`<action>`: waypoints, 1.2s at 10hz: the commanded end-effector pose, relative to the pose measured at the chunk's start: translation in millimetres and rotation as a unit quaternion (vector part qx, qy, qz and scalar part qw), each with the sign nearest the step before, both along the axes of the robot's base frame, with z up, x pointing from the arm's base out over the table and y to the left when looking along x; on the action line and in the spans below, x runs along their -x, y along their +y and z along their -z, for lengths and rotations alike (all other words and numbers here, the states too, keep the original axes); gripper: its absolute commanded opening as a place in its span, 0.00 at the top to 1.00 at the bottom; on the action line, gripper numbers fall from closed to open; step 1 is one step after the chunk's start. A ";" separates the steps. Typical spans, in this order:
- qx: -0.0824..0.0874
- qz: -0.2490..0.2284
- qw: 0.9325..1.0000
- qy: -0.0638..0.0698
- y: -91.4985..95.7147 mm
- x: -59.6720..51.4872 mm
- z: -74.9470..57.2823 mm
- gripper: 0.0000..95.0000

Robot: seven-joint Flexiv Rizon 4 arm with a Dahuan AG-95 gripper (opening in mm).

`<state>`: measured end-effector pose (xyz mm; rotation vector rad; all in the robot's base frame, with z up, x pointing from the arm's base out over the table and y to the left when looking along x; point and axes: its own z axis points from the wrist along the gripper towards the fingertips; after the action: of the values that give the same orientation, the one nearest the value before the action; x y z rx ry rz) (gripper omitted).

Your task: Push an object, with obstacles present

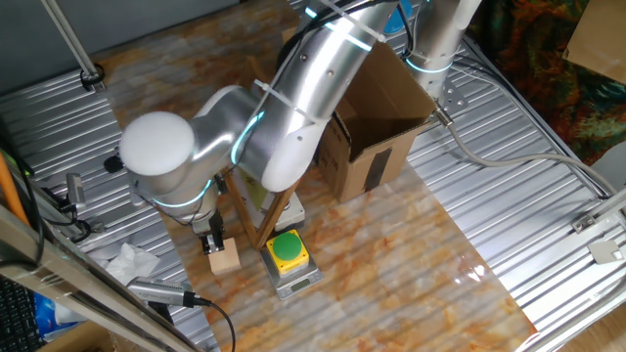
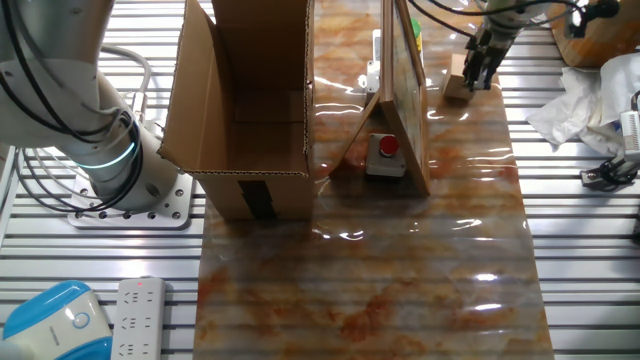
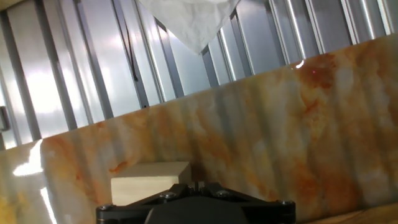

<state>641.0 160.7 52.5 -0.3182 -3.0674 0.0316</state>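
Resting on the marbled orange-and-white tabletop (image 1: 391, 264), a small plain wooden cube (image 1: 224, 258) is seen at the near left edge in one fixed view, just beside the ribbed metal surround (image 1: 68, 127); its faces are pale tan, smooth and unmarked; the black gripper (image 1: 213, 242) is set down right against the cube's top left side, and whether its jaws are parted or closed cannot be told, since the fingers are hidden behind the cube and the arm; nothing is visibly held. In the other fixed view the cube (image 2: 457, 88) is found at the far right of the slab, with the gripper (image 2: 481, 72) touching its right side. In the hand view the cube (image 3: 149, 182) lies low in the frame, directly beyond the dark gripper body (image 3: 196, 205); a crumpled white tissue (image 3: 189, 18) lies on the ribbed metal beyond the slab. A green dome button (image 1: 287, 249) on a yellow square housing and square grey base stands just right of the cube; a wooden-framed board (image 1: 262, 210) stands upright behind it; a large open brown cardboard box (image 1: 377, 137) with black tape stands farther back.
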 end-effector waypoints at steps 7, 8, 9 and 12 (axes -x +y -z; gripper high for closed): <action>-0.026 -0.082 0.995 0.045 1.0 -2.1 1.5 1.00; -0.031 -0.090 0.994 0.050 1.0 -2.1 1.5 1.00; -0.031 -0.097 0.994 0.051 1.0 -2.1 1.5 1.00; -0.029 -0.114 0.992 0.047 1.0 -2.1 1.5 1.00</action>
<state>643.9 162.4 50.4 0.0428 -2.9864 -0.0320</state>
